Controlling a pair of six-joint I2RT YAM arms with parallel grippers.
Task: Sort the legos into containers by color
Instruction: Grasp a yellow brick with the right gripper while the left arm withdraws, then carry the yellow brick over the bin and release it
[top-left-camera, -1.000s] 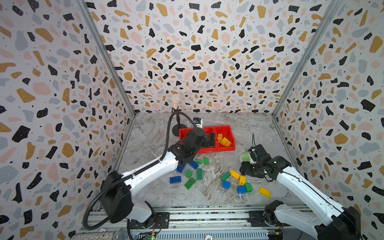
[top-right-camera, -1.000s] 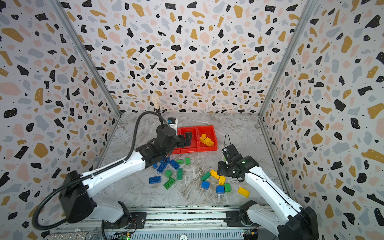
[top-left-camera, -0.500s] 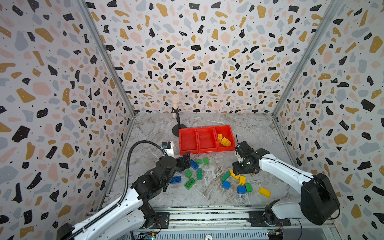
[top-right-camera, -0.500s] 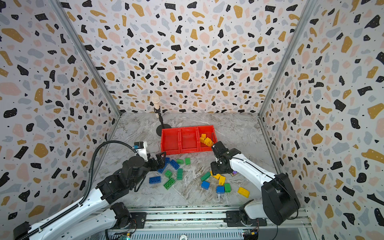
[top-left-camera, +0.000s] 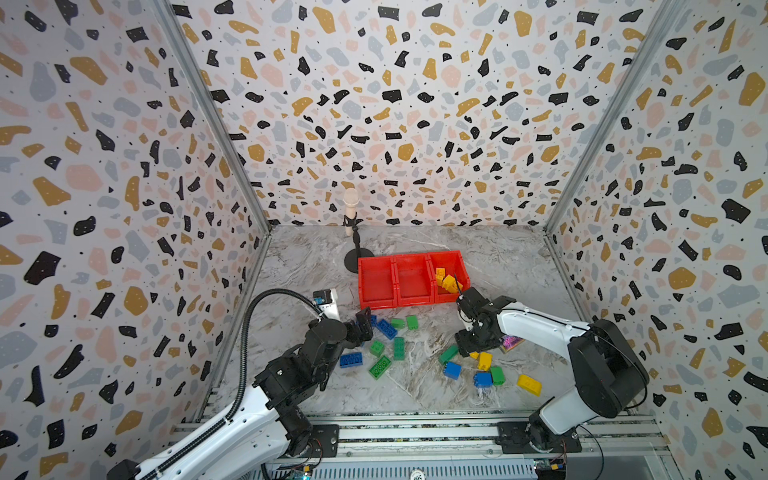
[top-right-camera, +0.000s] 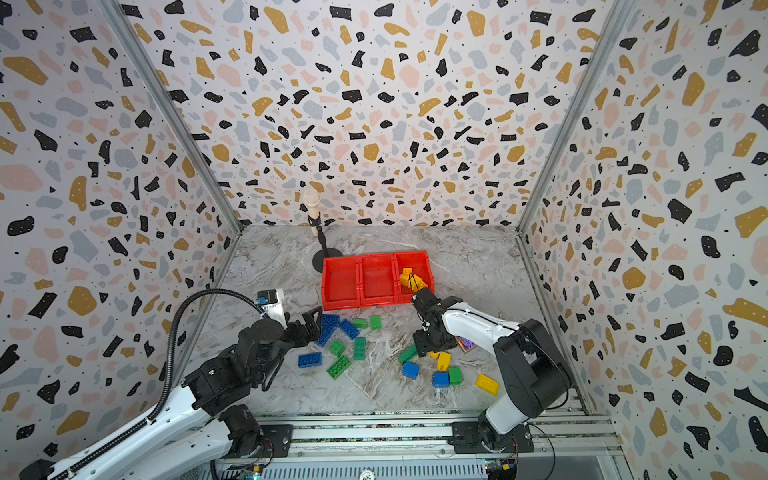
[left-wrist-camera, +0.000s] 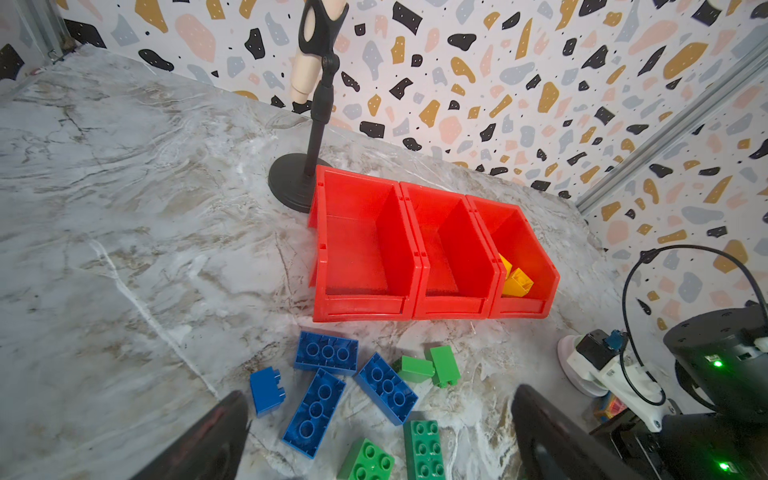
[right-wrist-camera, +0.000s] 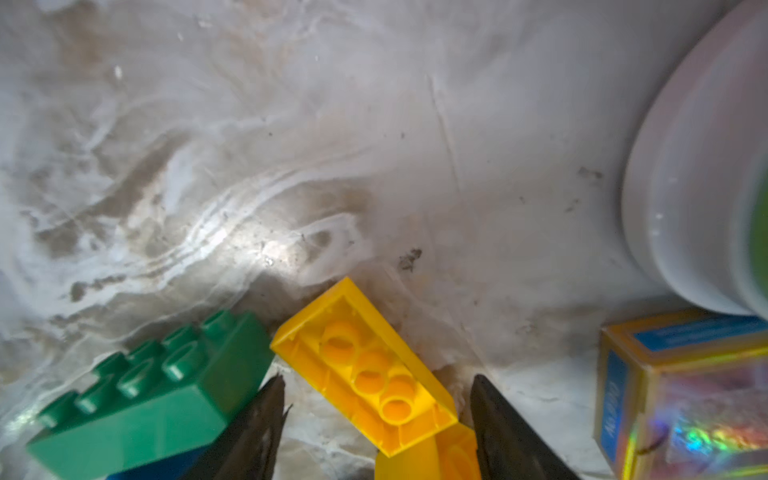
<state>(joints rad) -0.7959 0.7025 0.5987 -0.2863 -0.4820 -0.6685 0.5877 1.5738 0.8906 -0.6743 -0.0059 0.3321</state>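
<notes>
Three joined red containers (top-left-camera: 376, 279) (top-right-camera: 341, 279) (left-wrist-camera: 361, 249) stand mid-table; only the right one holds yellow legos (top-left-camera: 445, 281) (left-wrist-camera: 516, 283). Blue legos (left-wrist-camera: 315, 407) and green legos (left-wrist-camera: 423, 453) lie loose in front of them. My left gripper (top-left-camera: 365, 323) (left-wrist-camera: 378, 399) hangs open above the blue ones, holding nothing. My right gripper (top-left-camera: 473, 350) (right-wrist-camera: 376, 390) is low over the right cluster, its jaws open either side of an upturned yellow lego (right-wrist-camera: 365, 365), with a green lego (right-wrist-camera: 158, 390) beside one finger. More blue, green and yellow legos (top-left-camera: 528, 384) lie nearer the front.
A black round-based stand (top-left-camera: 356, 259) with a wooden top sits behind the left container. A white green-topped button (right-wrist-camera: 698, 187) and an iridescent card box (top-left-camera: 512, 343) (right-wrist-camera: 685, 399) lie close to my right gripper. Patterned walls enclose three sides; a metal rail (top-left-camera: 415, 432) runs along the front.
My left arm pulled back from over the containers to the blue legos near the front left. My right gripper moved left and down onto the yellow lego, jaws staying about as open.
</notes>
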